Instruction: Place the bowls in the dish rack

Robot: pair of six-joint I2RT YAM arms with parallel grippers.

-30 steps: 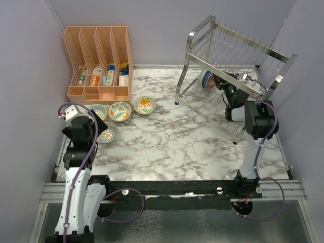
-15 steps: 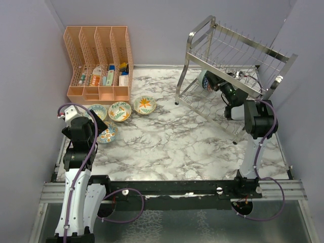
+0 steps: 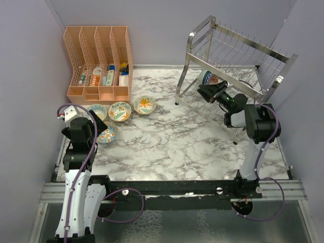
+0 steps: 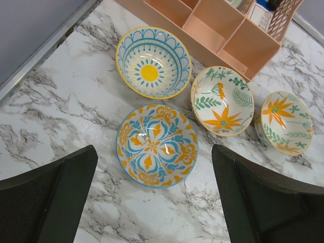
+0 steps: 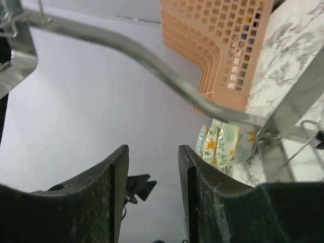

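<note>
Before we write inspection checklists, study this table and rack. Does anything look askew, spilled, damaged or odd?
Nothing stands out. Four bowls sit upright and intact on the table beside the peach organizer; a fifth bowl stands on edge in the lower tier of the dish rack. Nothing spilled or broken.

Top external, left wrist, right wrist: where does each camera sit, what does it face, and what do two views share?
Top external: above, behind the bases, looking down on table, dish rack; left arm, right arm show.
Left wrist: on its arm, looking down at four bowls; open left claw shows.
Right wrist: at the dish rack, looking sideways across the table; open right claw shows.
Shared: both wrist views catch bowls and organizer.
</note>
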